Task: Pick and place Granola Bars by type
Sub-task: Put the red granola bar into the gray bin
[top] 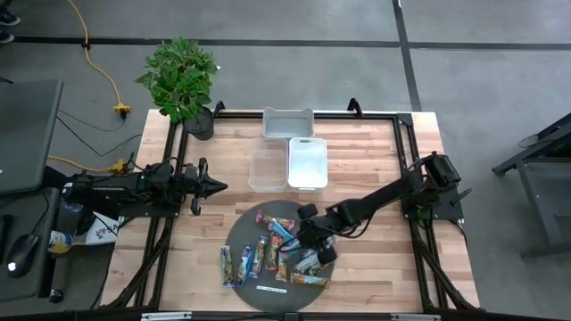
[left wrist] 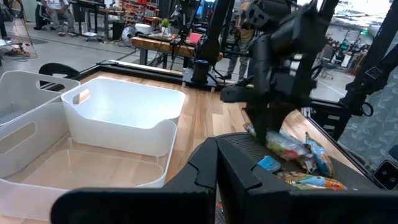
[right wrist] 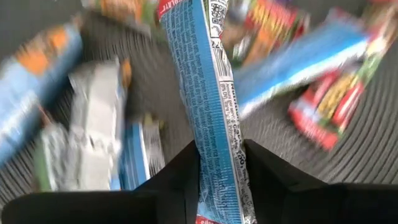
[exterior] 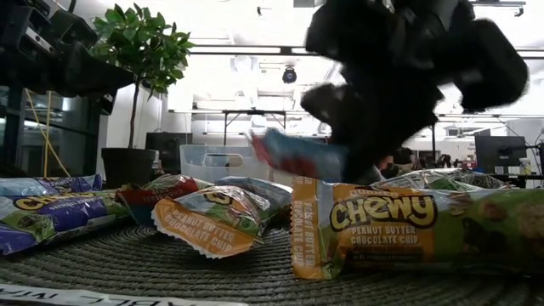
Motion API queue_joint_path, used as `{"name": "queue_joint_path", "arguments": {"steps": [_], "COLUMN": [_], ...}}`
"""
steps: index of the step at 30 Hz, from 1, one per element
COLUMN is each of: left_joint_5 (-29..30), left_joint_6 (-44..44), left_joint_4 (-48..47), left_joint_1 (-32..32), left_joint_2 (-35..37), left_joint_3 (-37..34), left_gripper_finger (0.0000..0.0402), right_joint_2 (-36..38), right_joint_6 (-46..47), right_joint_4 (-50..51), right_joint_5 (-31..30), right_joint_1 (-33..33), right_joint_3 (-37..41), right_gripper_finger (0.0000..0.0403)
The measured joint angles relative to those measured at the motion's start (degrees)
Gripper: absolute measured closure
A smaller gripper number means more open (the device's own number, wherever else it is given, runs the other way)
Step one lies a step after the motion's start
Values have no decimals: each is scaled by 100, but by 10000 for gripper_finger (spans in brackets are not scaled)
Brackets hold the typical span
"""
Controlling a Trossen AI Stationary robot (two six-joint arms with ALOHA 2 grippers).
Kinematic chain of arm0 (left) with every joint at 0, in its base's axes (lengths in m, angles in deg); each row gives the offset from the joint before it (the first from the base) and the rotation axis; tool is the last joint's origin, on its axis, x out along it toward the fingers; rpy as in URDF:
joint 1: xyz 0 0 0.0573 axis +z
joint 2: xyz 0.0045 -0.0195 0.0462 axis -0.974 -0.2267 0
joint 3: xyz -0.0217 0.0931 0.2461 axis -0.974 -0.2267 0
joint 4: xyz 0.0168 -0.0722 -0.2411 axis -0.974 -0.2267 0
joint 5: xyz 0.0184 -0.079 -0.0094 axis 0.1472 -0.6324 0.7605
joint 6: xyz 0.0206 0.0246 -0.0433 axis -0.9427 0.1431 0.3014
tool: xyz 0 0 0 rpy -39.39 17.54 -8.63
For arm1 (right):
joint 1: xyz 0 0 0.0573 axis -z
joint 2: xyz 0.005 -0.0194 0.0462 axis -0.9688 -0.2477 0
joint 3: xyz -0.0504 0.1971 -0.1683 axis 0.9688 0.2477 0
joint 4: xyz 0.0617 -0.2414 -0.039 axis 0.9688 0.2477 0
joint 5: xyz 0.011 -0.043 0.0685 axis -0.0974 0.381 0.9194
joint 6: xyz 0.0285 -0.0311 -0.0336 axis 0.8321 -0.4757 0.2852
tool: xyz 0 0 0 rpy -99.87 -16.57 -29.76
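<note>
jaws of the right gripper (right wrist: 217,168) pinch a blue granola bar (right wrist: 208,93) just above the round dark mat (top: 245,234) strewn with other bars (top: 254,260). left gripper (top: 214,185), narrow, waits beside white bins (top: 308,163) on the wooden table (top: 375,152); potted plant (top: 181,78) behind.

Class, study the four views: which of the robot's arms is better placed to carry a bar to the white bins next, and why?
The right. Its tool is shut on a blue bar above the round mat. The left tool waits off the mat, holding nothing, though it is nearer the white bins.
</note>
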Motion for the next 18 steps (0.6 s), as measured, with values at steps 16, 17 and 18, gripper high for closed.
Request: {"name": "queue_joint_path", "arguments": {"steps": [16,17,18], "left_joint_5": [0,0,0], "left_joint_6": [2,0,0], "left_joint_4": [9,10,11], "left_joint_1": [-1,1,-1], "left_joint_2": [1,-1,1], "left_joint_3": [2,2,0], "left_gripper_finger": [401,401,401], "right_joint_2": [185,185,185], "right_joint_6": [440,488,515], "right_joint_4": [386,395,429], "right_joint_5": [-1382,-1449,-1509], "right_joint_1": [421,502,588], "right_joint_3": [-2205,-2363,-2515], "right_gripper_finger": [306,306,306]}}
